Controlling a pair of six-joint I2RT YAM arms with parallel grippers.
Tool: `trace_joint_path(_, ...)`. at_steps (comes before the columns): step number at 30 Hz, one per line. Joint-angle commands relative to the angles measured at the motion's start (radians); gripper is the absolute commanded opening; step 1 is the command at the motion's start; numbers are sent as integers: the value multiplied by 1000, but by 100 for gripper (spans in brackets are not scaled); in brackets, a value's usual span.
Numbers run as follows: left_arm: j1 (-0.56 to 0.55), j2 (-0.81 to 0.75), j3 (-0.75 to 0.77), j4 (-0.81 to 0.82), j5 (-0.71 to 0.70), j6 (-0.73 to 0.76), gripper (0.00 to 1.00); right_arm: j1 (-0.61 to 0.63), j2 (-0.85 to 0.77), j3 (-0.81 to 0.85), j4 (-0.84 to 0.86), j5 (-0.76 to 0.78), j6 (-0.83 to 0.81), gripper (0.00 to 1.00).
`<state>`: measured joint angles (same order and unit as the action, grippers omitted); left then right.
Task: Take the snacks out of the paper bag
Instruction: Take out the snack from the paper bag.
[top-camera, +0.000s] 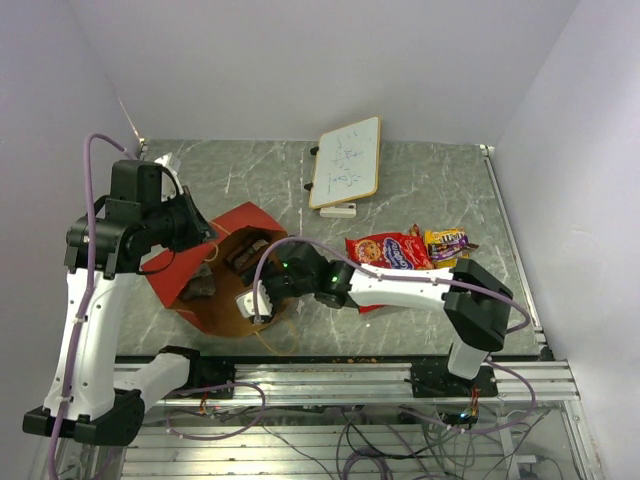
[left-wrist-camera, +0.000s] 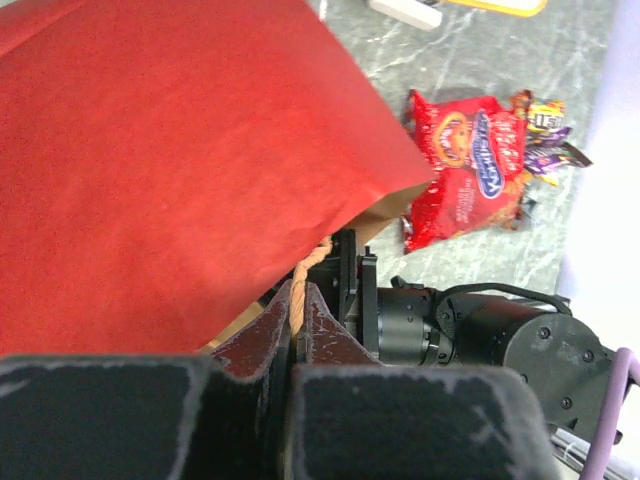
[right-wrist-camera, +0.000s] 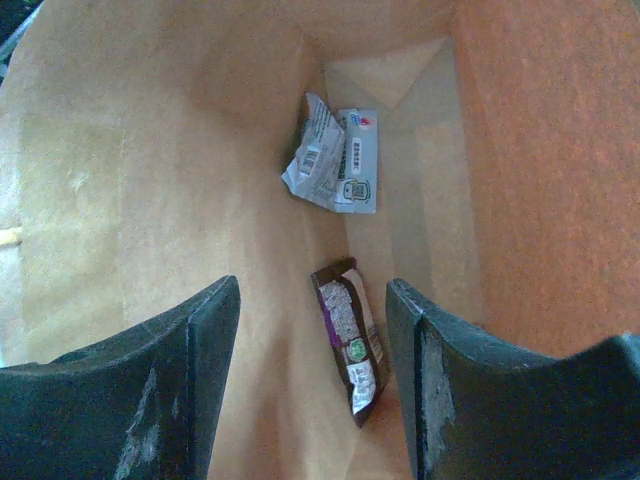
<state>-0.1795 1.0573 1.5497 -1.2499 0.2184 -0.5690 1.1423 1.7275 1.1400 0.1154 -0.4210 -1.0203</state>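
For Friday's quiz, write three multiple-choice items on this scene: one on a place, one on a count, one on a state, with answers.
1. Where does the red cookie packet lie? A in the paper bag; B on the table, right of the bag; C on the floor.
2. How many snacks show inside the bag? A none; B five; C three.
3. How is the left gripper? A shut on the bag's handle; B wide open; C holding the packet.
Answers: 1 B, it lies on the tabletop beside candy bars. 2 C, the right wrist view shows two silver wrappers and a brown wrapper. 3 A, it pinches the twisted loop.
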Motion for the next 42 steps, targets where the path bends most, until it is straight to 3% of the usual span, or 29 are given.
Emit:
trace_joint_path(1, 3, -52, -35, -63, -134, -22, 7, 29, 51, 43, 64, 72, -15, 60)
trace_joint_path(11, 3, -89, -142, 56, 6, -76, 7, 65, 118, 21, 292, 147, 193, 60)
trace_joint_path(16, 3, -101, -151, 109, 58, -87, 7, 65, 156, 55, 265, 190, 180, 57)
trace_joint_path(20, 3, -109, -152, 152, 88, -100, 7, 60, 173, 6, 343, 241, 186, 56)
trace_joint_path(31, 2, -102, -124, 119, 79, -37, 7, 30, 311, 149, 104, 456, -125, 55)
trace_joint_path(42, 3, -72, -111, 87, 136, 46, 7, 9, 476, 337, 7, 561, -215, 58)
